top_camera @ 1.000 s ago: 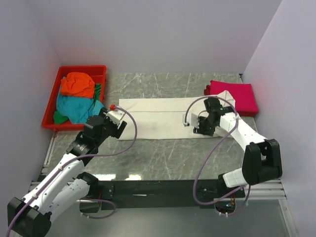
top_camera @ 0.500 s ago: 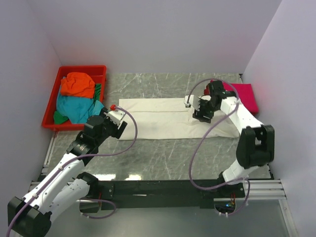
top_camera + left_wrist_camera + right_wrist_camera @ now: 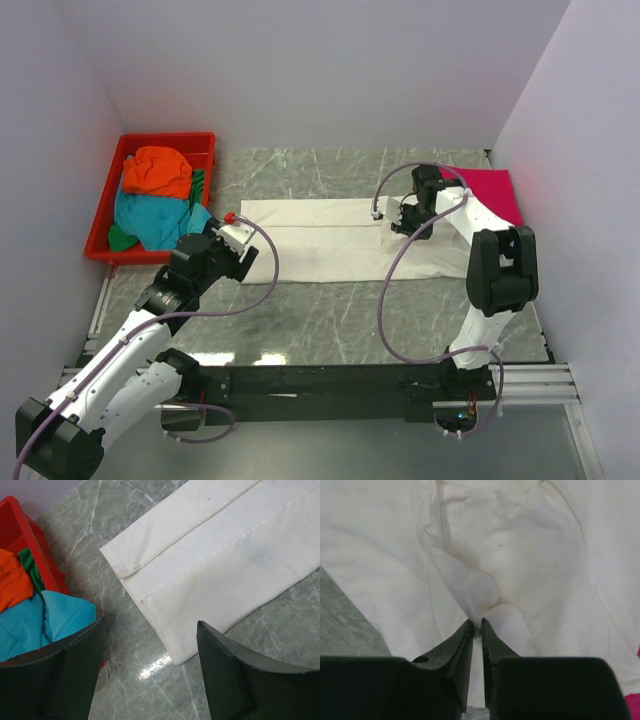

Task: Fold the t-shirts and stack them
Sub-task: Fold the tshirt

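The cream-white t-shirt [image 3: 320, 240] lies as a long folded strip across the middle of the table. My right gripper [image 3: 408, 216] is shut on a pinch of its cloth [image 3: 480, 592] near the strip's far right end. A folded magenta-pink t-shirt [image 3: 492, 192] lies at the far right. My left gripper [image 3: 238, 238] is open and empty, hovering at the strip's left end [image 3: 150, 585]. Orange [image 3: 158, 170] and teal [image 3: 150, 215] t-shirts lie crumpled in the tray.
The red plastic tray [image 3: 105, 205] stands at the far left, with a bit of green cloth [image 3: 122, 238] among the shirts. Grey walls close in on the left, back and right. The table is grey marble [image 3: 330, 320].
My right gripper has moved a little away from the near edge and closed on a pinch of white cloth at the far right of the strip. The left arm has not moved.
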`<state>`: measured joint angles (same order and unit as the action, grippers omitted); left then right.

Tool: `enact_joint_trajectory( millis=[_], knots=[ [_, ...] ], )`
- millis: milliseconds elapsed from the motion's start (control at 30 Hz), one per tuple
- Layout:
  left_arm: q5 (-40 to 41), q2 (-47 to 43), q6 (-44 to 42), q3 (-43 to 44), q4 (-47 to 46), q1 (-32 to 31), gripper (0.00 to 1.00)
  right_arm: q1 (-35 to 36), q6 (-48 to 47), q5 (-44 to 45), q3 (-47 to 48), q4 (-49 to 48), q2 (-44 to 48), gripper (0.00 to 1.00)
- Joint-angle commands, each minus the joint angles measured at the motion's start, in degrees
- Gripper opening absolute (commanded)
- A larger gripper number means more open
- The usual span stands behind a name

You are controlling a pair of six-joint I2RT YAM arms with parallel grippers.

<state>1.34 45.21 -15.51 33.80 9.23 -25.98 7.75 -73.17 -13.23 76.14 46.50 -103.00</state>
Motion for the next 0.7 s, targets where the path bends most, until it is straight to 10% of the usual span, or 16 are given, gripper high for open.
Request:
enact_joint_trajectory(
  millis=[0, 333, 667],
  knots=[
    [-0.9, 0.1, 0.6, 1.1, -2.1, -0.2, 0.77, 0.6, 1.4, 1.3, -0.3, -0.8, 3.2, 0.17],
    [-0.9, 0.2, 0.6, 1.1, -2.2, -0.2, 0.77, 3.3, 5.0, -2.4, -17.0, -0.5, 17.1, 0.08],
    [-1.7, 1.0, 0.6, 1.2, -1.9, -0.2, 0.77, 2.7, 8.0, -5.1, -27.6, -1.6, 27.3, 0.43]
  ],
)
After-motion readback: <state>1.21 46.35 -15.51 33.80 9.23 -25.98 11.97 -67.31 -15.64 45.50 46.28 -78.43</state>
